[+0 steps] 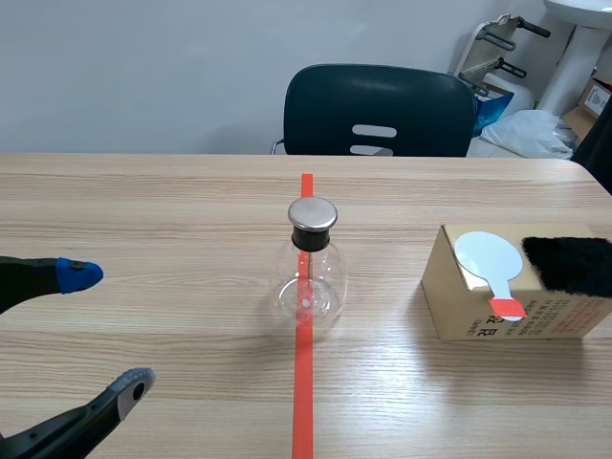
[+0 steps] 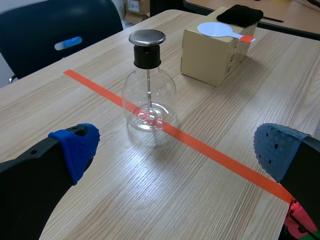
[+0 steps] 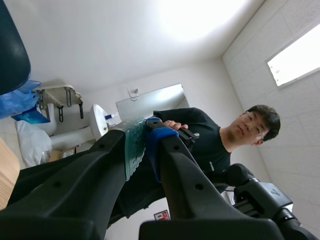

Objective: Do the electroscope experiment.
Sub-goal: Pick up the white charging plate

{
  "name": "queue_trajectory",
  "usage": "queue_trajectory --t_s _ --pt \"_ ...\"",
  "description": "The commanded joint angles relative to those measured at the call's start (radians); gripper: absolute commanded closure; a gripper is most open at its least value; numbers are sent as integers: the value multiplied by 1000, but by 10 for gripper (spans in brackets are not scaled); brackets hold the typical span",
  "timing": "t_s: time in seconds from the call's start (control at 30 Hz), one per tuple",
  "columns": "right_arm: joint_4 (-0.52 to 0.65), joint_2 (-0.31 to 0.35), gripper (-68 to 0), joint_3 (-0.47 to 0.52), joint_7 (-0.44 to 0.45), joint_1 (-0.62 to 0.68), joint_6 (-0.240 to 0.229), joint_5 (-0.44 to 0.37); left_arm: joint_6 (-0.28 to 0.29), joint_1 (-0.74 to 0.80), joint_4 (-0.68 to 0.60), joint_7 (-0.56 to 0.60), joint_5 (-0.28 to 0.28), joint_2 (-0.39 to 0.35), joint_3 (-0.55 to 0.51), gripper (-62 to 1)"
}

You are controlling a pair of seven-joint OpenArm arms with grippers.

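A light wood-grain worktop point(image 1: 143, 210) runs across the scene, with an orange-red tape line down its middle. Behind its far edge stands a dark blue-black chair point(image 1: 382, 110) with a pale slot in its backrest, set against a plain grey wall point(image 1: 143, 67). To the right of the chair are a grey metal frame with black handles point(image 1: 492, 43), a white pedestal sink point(image 1: 579, 38), a crumpled white plastic bag point(image 1: 526, 129) and a blue bag point(image 1: 492, 107). In the right wrist view, a person in a black long-sleeved top point(image 3: 210, 140) is near the sink.
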State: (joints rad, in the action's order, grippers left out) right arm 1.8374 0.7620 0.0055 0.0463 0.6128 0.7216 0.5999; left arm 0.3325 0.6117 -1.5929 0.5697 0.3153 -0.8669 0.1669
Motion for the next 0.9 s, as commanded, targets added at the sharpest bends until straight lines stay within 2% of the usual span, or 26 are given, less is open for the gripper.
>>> queue_trajectory --t_s 0.0,0.13,0.23,0.4,0.53,0.67,0.87 --pt "14 14 -20 14 -3 -9 34 -2 -2 -8 -13 14 11 5 0 -623" --pt "6 -7 -20 14 -1 -8 -16 8 -2 -8 -13 14 11 5 0 -623" --pt "-40 -71 -20 14 35 -8 -16 92 -2 -8 -13 14 11 5 0 -623" --pt "-209 -207 -20 14 153 -9 -16 267 -2 -8 -13 14 11 5 0 -623" --pt "-343 -276 -20 14 230 -10 -16 346 -2 -8 -13 14 11 5 0 -623" --pt "-440 -322 -20 14 283 -15 -15 397 -2 -8 -13 14 11 5 0 -623" --pt "-529 -378 -20 14 361 -40 -15 412 -2 -8 -13 14 11 5 0 -623"
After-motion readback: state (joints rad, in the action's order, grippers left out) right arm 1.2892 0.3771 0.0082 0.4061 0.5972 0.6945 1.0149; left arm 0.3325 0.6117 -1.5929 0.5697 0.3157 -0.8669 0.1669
